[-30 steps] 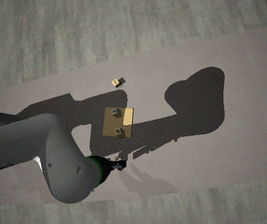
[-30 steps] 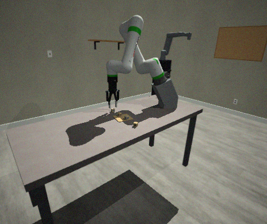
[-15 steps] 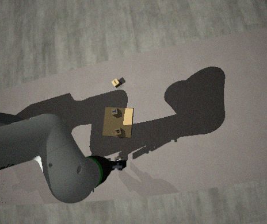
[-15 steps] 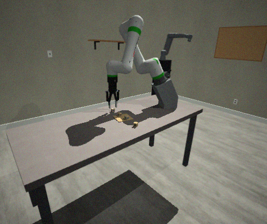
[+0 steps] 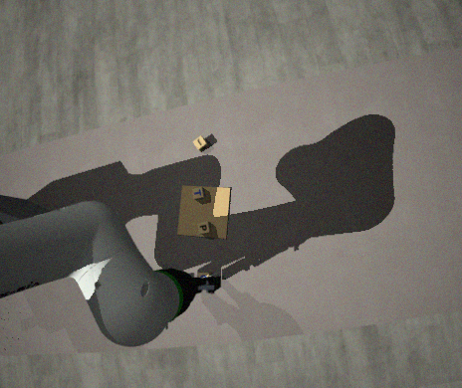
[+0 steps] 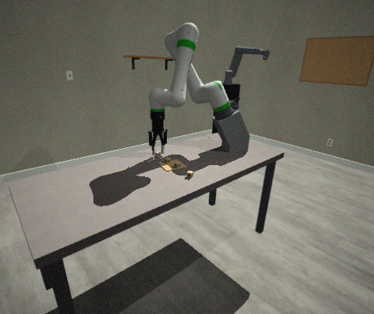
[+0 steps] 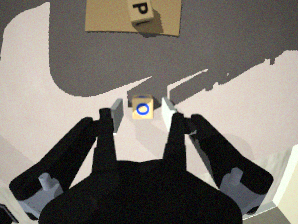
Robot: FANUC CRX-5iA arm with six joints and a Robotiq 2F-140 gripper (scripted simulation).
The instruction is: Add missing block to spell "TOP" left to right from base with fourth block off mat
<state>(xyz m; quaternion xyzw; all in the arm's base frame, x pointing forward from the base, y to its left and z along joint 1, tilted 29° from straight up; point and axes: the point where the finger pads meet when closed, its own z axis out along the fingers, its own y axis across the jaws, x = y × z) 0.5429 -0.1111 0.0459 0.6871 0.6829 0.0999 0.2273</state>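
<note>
A tan mat [image 5: 189, 218] [image 6: 165, 167] [image 7: 107, 3] lies on the table. On it stand a T block [image 5: 199, 193] [image 6: 167, 160] and a P block [image 5: 204, 228] [image 6: 176, 164] [image 7: 141, 10], with a gap between them. The O block [image 7: 141, 108] [image 6: 158, 154] lies on the table off the mat, on the P block's side, letter up. My gripper [image 7: 142, 106] [image 5: 206, 284] [image 6: 157, 150] is low over it, with a finger on either side and a small gap to each. It is open. A fourth block [image 5: 200, 142] [image 6: 189, 174] lies off the mat beyond the T block.
The arm's wrist and elbow [image 5: 121, 298] hang over the table near the mat. The arm's shadow covers most of the mat. The robot base [image 6: 231, 133] stands at the table's far end.
</note>
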